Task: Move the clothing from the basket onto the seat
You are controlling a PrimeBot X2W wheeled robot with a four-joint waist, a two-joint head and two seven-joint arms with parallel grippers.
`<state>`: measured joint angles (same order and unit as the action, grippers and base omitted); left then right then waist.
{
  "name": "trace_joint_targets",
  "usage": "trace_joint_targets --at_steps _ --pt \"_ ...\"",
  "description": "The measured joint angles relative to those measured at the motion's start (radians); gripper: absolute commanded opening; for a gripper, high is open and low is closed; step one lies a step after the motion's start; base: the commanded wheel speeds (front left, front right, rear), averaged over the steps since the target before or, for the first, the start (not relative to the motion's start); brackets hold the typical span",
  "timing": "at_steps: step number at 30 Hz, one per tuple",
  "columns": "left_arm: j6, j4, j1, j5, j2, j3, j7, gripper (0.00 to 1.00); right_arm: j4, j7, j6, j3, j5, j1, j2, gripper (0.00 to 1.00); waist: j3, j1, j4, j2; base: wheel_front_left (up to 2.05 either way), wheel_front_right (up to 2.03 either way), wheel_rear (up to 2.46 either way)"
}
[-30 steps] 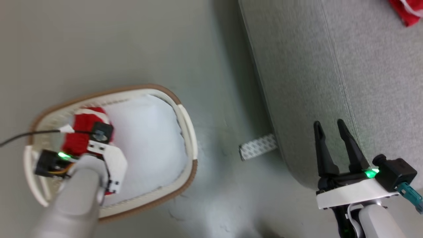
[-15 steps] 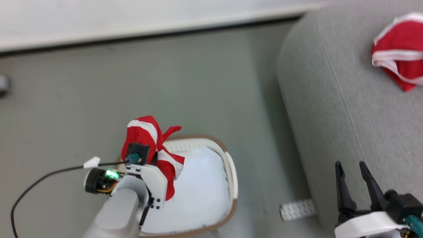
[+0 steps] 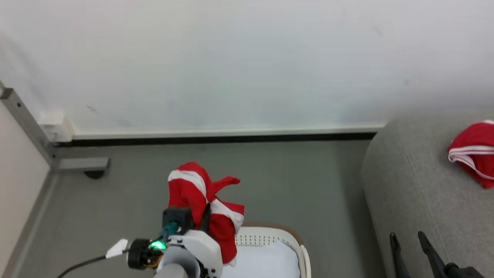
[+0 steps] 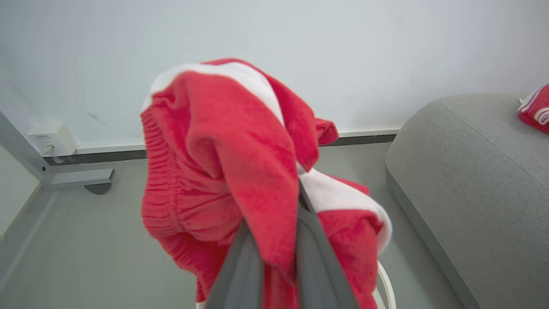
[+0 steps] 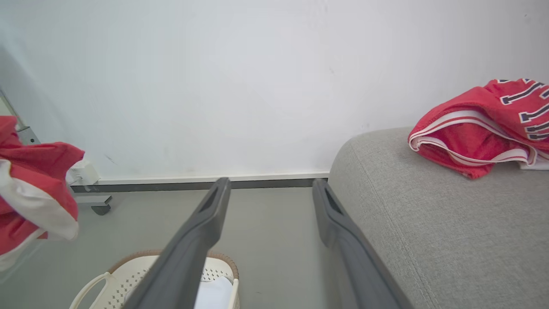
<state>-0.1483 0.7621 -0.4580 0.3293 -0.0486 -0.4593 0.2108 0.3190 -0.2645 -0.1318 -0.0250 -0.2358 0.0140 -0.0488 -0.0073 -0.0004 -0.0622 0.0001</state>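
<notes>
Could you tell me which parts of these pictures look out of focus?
Left wrist view: the left pincer blurs near the lens, the red garment it grips is sharper. Right wrist view: the jersey on the sofa is crisp. Head view: evenly lit.

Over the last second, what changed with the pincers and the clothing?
The left pincer, shut on the red clothing, raised it out of the basket, where it sat low over the white pad; it now hangs above the rim. The head camera tilted up too, so the framing shift is not object motion. Unchanged: right pincer open and empty near the sofa, red jersey lying on the sofa.
</notes>
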Motion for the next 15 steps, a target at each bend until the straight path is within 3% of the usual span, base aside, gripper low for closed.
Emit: trace_joint_targets --at_steps 6,15 --pt "-0.047 -0.166 0.105 0.007 -0.004 -0.010 -0.041 0.00 -0.016 0.000 0.000 -0.018 0.007 -0.045 0.000 1.00 -0.078 0.0001 0.028 0.0000 0.00 0.00 0.00" --pt "-0.083 -0.390 0.181 0.007 -0.056 -0.020 -0.129 0.00 -0.029 0.000 0.000 -0.048 0.011 -0.080 0.000 1.00 -0.118 0.0002 0.023 -0.0001 0.00 0.00 0.00"
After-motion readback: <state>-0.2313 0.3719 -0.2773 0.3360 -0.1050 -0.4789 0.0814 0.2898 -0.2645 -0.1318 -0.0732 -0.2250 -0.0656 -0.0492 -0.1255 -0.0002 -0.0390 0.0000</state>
